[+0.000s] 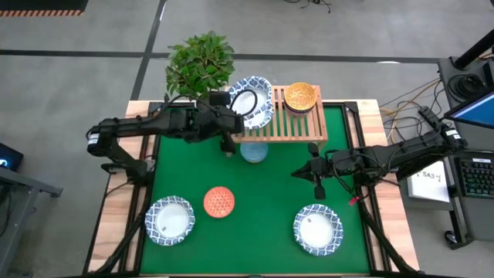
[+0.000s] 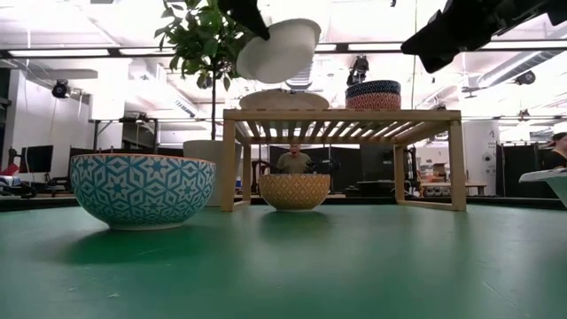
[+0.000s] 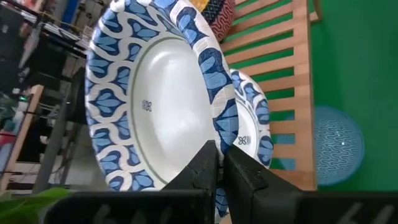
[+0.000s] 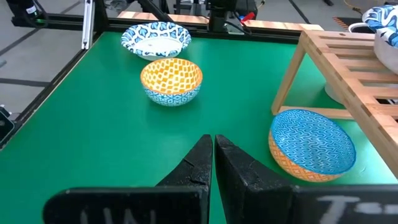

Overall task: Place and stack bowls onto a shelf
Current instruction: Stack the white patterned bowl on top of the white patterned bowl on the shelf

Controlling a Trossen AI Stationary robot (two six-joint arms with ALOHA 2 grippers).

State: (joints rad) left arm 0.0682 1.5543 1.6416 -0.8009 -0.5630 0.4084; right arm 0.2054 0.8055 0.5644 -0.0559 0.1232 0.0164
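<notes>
The light-wood shelf [image 1: 287, 127] stands at the table's far side. A stack of small bowls [image 1: 299, 96], mustard yellow on top, sits on its right part, and a white blue-rimmed bowl [image 3: 252, 121] lies on its left part. Above that one, a second white bowl [image 1: 253, 100] hangs tilted, with my left gripper [image 3: 219, 149] shut on it. A pale blue bowl [image 1: 254, 150] rests on the mat at the shelf's front edge. An orange-red bowl [image 1: 219, 201] and two white bowls [image 1: 170, 220] [image 1: 317, 228] sit nearer. My right gripper [image 1: 318, 181] hovers shut over the right side of the mat, holding nothing. My left gripper pinches the white bowl's blue patterned rim [image 3: 217, 127], one finger inside the bowl and one outside. It comes from the table's left, slanting down. The bowl [image 2: 279, 49] is lifted clear, tilted steeply with its opening toward the gripper, above the shelf's left end.
A potted plant [image 1: 201, 62] stands at the far left corner, close behind my left arm. The green mat [image 1: 262, 247] lies open between the near bowls. Wooden boards [image 1: 116, 224] edge the table's sides.
</notes>
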